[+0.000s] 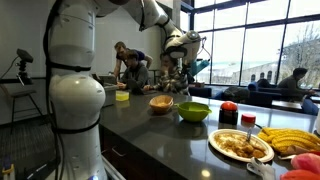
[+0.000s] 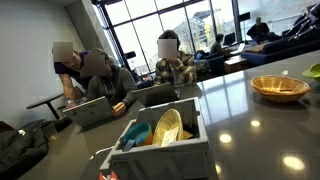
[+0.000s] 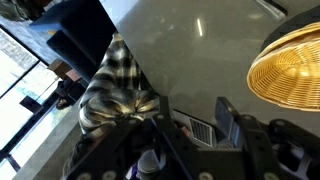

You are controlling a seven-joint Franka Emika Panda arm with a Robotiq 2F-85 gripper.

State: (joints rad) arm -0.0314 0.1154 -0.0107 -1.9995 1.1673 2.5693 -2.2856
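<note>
My gripper (image 3: 195, 113) comes in from the bottom of the wrist view. Its two dark fingers (image 3: 227, 118) stand apart, and nothing is clamped between them. Through the gap shows a corner of an open laptop (image 3: 192, 128) just below. In an exterior view a grey crate (image 2: 165, 150) stands on the dark counter and holds a yellow dish (image 2: 168, 127) and a teal item (image 2: 134, 131). A woven wicker bowl (image 3: 290, 68) sits to the right of the crate, seen in both exterior views (image 2: 280, 87) (image 1: 161, 103). My gripper (image 1: 180, 72) hangs over the far end of the counter.
On the counter stand a green bowl (image 1: 193, 111), a red-lidded jar (image 1: 229, 113), a plate of food (image 1: 240, 145) and bananas (image 1: 292, 140). People sit at laptops (image 2: 95, 108) just behind the counter's far edge. The robot's white base (image 1: 75, 100) fills the left foreground.
</note>
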